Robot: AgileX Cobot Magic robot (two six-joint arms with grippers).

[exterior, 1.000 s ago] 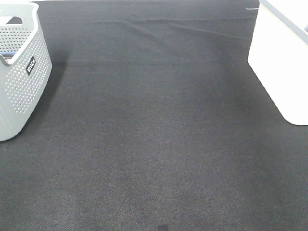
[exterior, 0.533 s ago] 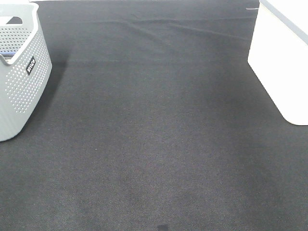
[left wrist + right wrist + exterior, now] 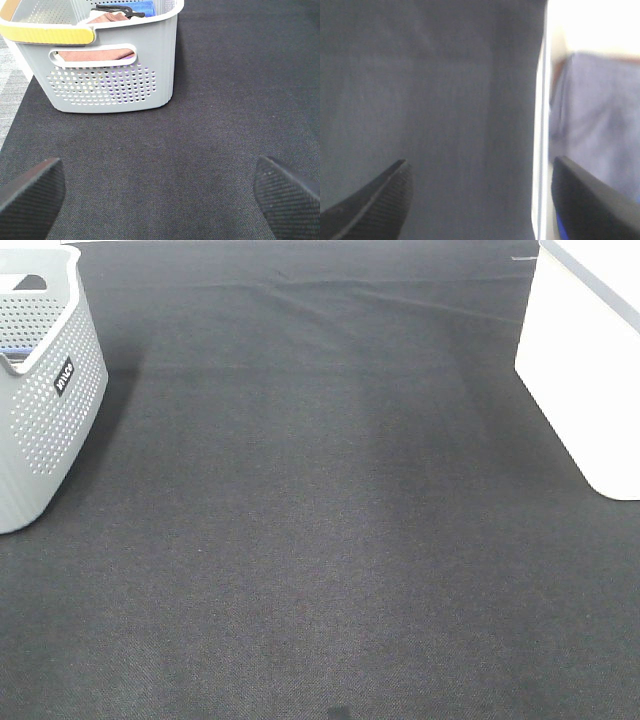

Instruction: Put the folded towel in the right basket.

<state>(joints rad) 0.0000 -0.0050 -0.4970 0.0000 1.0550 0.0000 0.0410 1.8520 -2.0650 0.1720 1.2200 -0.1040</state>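
A grey perforated basket (image 3: pixel 45 430) stands at the left and a white basket (image 3: pixel 585 370) at the right. In the left wrist view the grey basket (image 3: pixel 115 85) holds a folded pink-brown towel (image 3: pixel 95 54) and a blue cloth (image 3: pixel 142 7). My left gripper (image 3: pixel 160 200) is open and empty, over the black mat a little short of that basket. My right gripper (image 3: pixel 480 200) is open and empty beside the white basket's wall (image 3: pixel 540 125). A grey-blue cloth (image 3: pixel 590 115) shows inside it. Neither gripper shows in the exterior view.
A black cloth mat (image 3: pixel 320 520) covers the table between the two baskets, with slight wrinkles at the far edge. A thin black item (image 3: pixel 120 9) lies on top of the towels in the grey basket, which has a yellow handle rim (image 3: pixel 50 35).
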